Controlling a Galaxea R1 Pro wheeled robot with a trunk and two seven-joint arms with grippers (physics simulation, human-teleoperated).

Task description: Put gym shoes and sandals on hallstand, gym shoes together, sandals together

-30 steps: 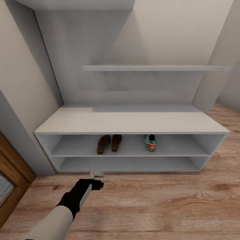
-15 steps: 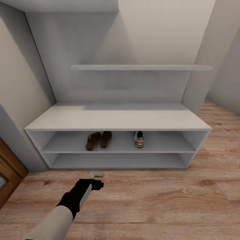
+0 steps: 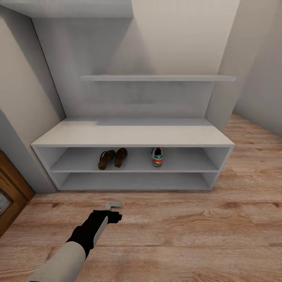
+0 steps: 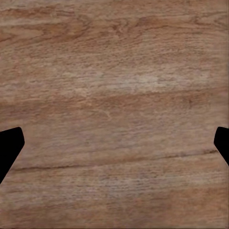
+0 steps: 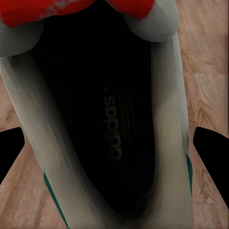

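The rack [image 3: 133, 135] holds two sandals [image 3: 111, 158] and one sneaker [image 3: 157, 156]; the left gripper [image 4: 114, 143] is spread wide over the floor [image 3: 196, 235]; the right gripper [image 5: 114, 148] sits around the other sneaker [image 5: 109, 124], grip unclear.

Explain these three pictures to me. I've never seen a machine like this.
This is a simulated wheeled robot with two arms. The wide picture comes from its head camera: a white hallstand holds two sandals and one gym shoe on its upper shelf, and the left tool reaches over the wood floor. The other two come from wrist cameras. The left one sees floor between open, empty fingers. The right one looks into a second gym shoe between the right tool fingers; whether it is gripped is unclear.
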